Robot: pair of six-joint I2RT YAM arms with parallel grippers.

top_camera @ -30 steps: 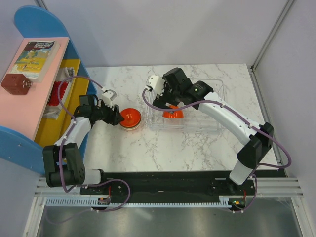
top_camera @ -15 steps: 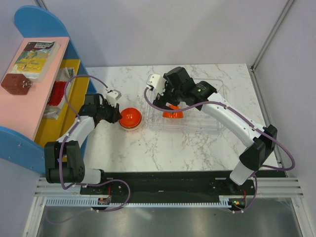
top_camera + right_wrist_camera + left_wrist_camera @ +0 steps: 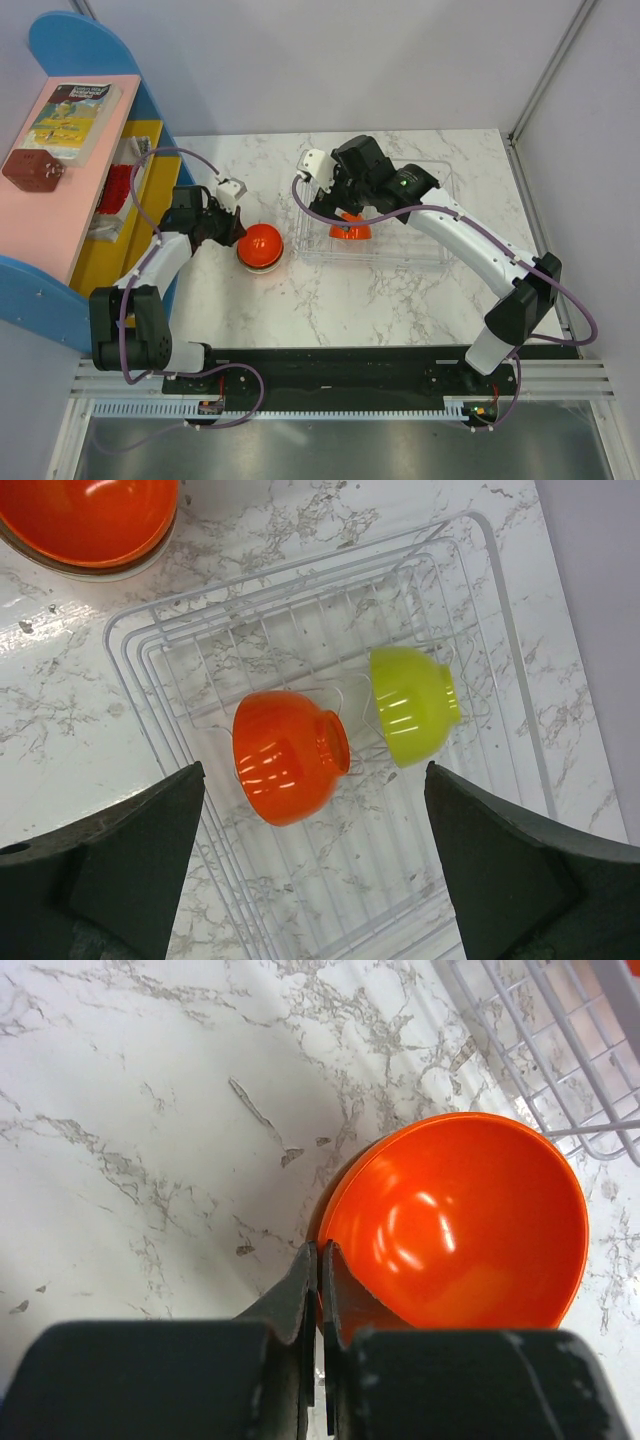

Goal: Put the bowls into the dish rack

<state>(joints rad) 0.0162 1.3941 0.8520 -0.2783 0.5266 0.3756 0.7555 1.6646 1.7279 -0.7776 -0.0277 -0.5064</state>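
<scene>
My left gripper (image 3: 319, 1250) is shut on the near rim of an orange bowl (image 3: 460, 1225), one finger inside and one outside. The top view shows this bowl (image 3: 263, 241) tipped up on a pale bowl (image 3: 257, 264) left of the dish rack (image 3: 420, 245). The pair also shows in the right wrist view as an orange bowl (image 3: 90, 515) in a pale one (image 3: 150, 558). My right gripper (image 3: 314, 766) hangs open above the clear dish rack (image 3: 135, 655). Another orange bowl (image 3: 290, 755) and a lime green bowl (image 3: 413, 702) lie on their sides inside.
A blue shelf unit with a pink top (image 3: 60, 190) stands along the table's left edge, holding a book (image 3: 72, 115) and a yellow bin (image 3: 125, 215). White walls close the back and right sides. The rack's wire ribs (image 3: 560, 1030) reach close to the held bowl.
My left gripper has closed on the orange bowl's rim and tipped the bowl slightly on the pale bowl. The right arm shifted slightly and stays open over the rack.
</scene>
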